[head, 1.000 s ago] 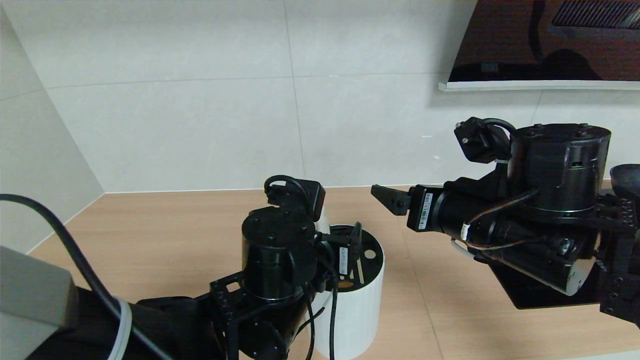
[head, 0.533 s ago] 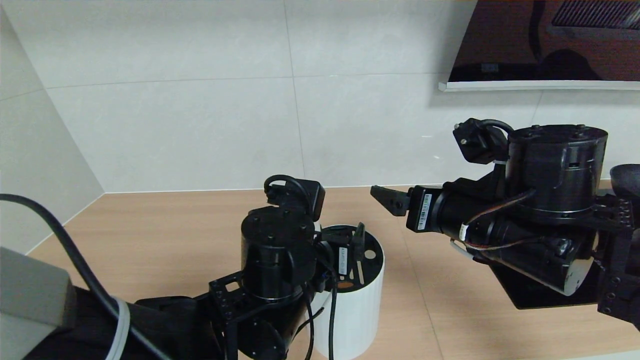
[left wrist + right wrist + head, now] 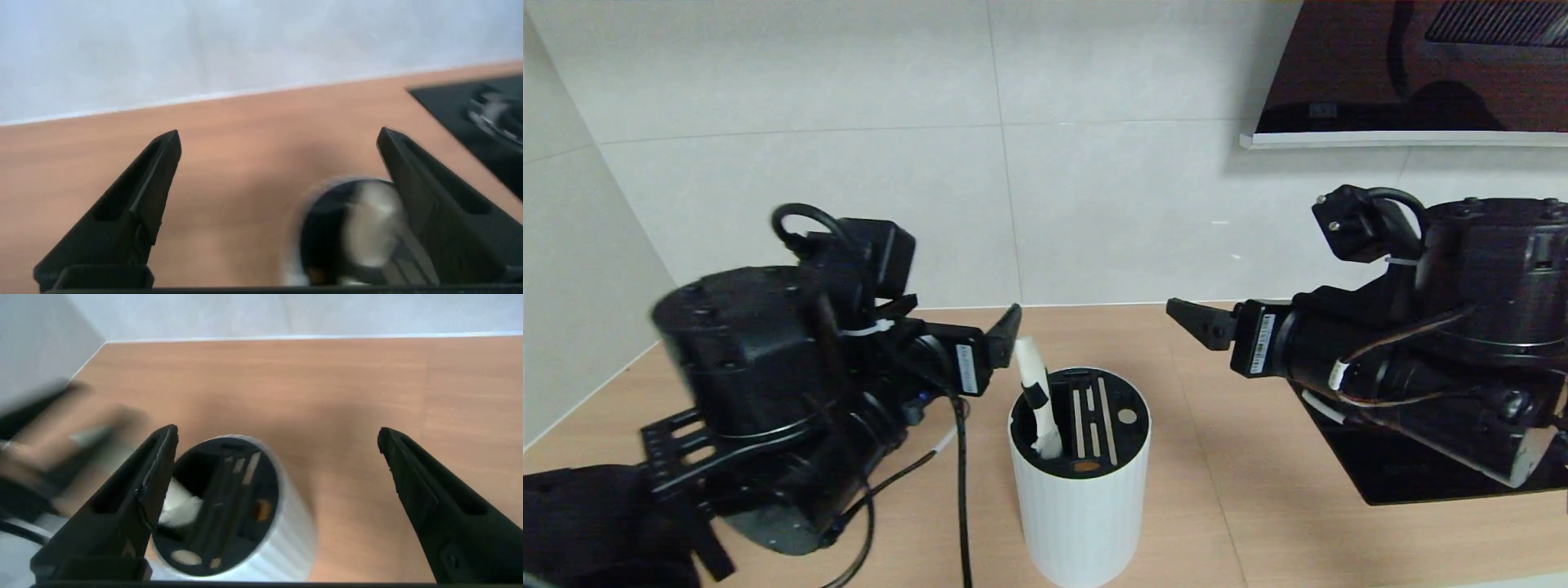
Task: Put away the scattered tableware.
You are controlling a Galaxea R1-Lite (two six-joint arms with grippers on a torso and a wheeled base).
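Observation:
A white ribbed utensil holder (image 3: 1078,482) with a black slotted top stands on the wooden counter. A white utensil handle with a black band (image 3: 1036,392) leans out of its left opening; nothing grips it. My left gripper (image 3: 1005,324) hangs just up and left of that handle, open and empty, its fingers (image 3: 122,220) wide apart over the blurred holder (image 3: 351,237). My right gripper (image 3: 1191,320) hovers to the holder's upper right, also open and empty. Between its spread fingers (image 3: 441,506) I look down on the holder (image 3: 233,514) and the utensil (image 3: 180,508).
A black cooktop (image 3: 1405,478) lies on the counter at the right, partly under my right arm, and shows at a corner (image 3: 466,90) of the left wrist view. A dark range hood (image 3: 1413,73) hangs high on the tiled wall. Bare wooden counter (image 3: 792,555) stretches left of the holder.
My left arm has lifted off the holder's top and pulled back to the left, uncovering the utensil standing in it. My right arm has shifted slightly to the right.

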